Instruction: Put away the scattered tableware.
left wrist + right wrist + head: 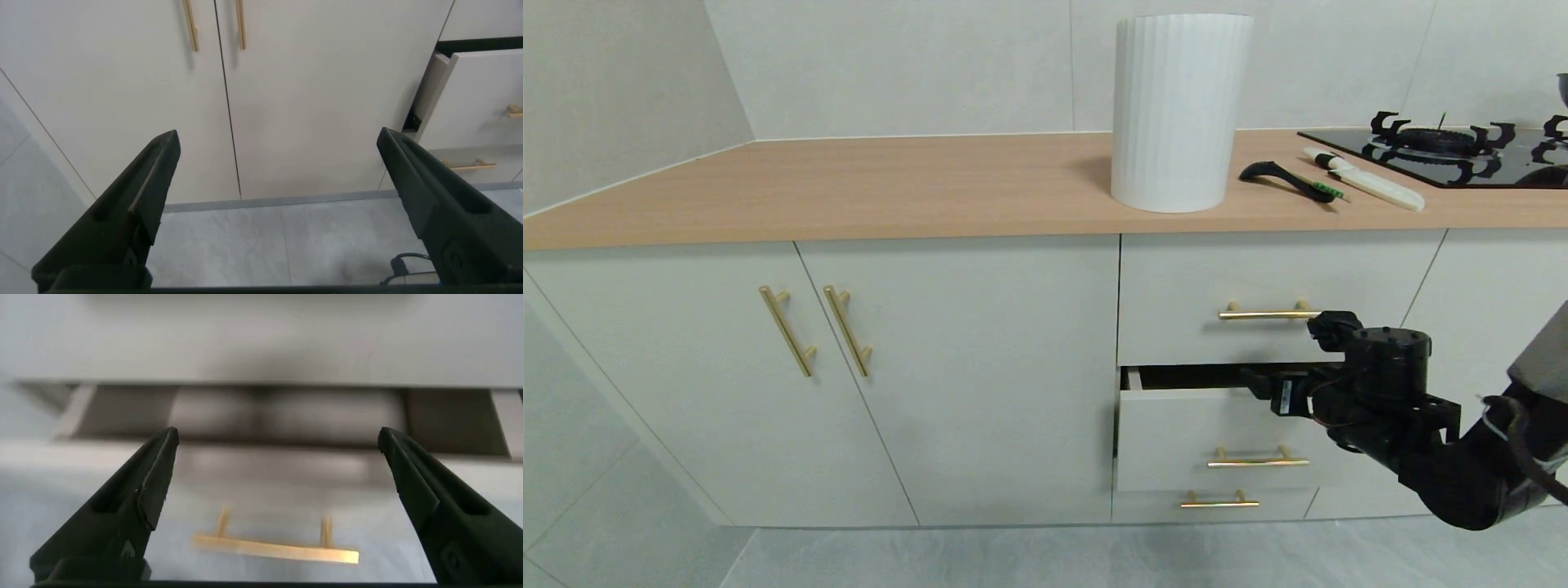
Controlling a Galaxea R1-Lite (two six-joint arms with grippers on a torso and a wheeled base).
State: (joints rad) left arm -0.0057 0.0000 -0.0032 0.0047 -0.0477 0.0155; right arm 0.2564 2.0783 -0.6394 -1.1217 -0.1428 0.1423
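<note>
On the wooden countertop (890, 184) lie a black spoon (1286, 178) and a white knife (1372, 186), right of a tall white ribbed container (1176, 114). Below them the middle drawer (1176, 437) is pulled partly out, with a dark gap above its front. My right gripper (1282, 351) is open in front of that gap, just under the top drawer's brass handle (1266, 312). In the right wrist view the right gripper (278, 439) frames the gap, above the middle drawer's handle (274, 547). My left gripper (278, 140) is open, low before the cabinet doors (229, 98).
A black gas hob (1445, 151) sits at the counter's far right. Two cabinet doors with brass handles (817, 331) are left of the drawers. A bottom drawer handle (1218, 502) shows below the open drawer. Grey tiled floor (1013, 559) lies in front.
</note>
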